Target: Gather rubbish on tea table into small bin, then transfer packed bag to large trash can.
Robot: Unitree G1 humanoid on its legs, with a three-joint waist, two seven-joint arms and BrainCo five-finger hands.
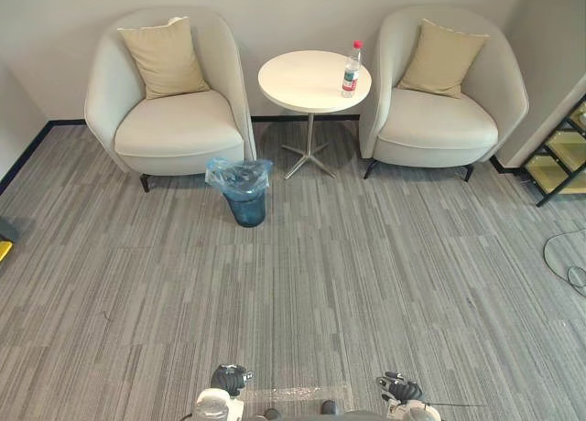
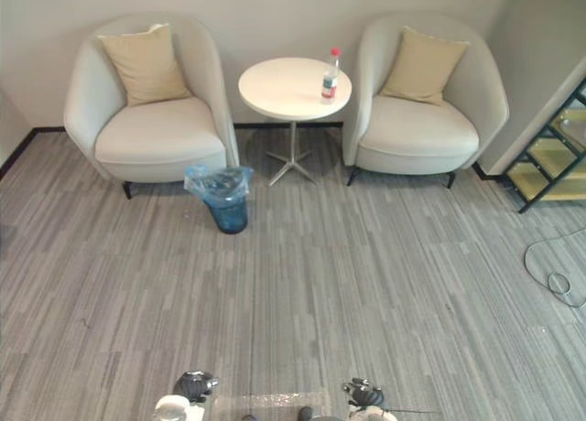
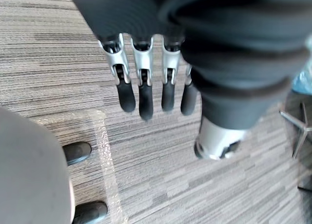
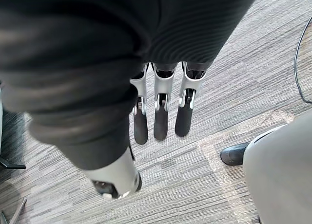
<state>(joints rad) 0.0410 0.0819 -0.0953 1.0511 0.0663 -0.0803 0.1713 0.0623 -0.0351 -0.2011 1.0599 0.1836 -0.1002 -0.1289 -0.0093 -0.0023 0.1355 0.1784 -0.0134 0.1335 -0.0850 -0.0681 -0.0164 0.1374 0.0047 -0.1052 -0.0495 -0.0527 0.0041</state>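
My left hand (image 3: 145,87) and right hand (image 4: 161,118) hang at 6 o'clock, fingers straight, holding nothing. The bottle (image 1: 352,70) stands on the table (image 1: 298,84) at 12, the bin (image 1: 247,210) at 11. Gathering is not begun, I think; first I must approach.

The left hand (image 3: 145,73) has slim silver fingers (image 3: 118,63) of polished metal, each ending in a rounded, matte dark tip. Black gaps and small fastenings show in the silver sections. A dark ribbed cover (image 3: 234,53) of thick, soft-looking folds wraps the back of the hand and the wrist. The thumb (image 3: 218,136) is a stout silver-white piece beside it. The right hand (image 4: 161,102) is built alike, with silver fingers and long dark tips, a finely ribbed dark cover, and a silver thumb with a dark end. From the head camera, both hands are dark shapes at the near edge, on pale silver-grey arms (image 1: 212,405).
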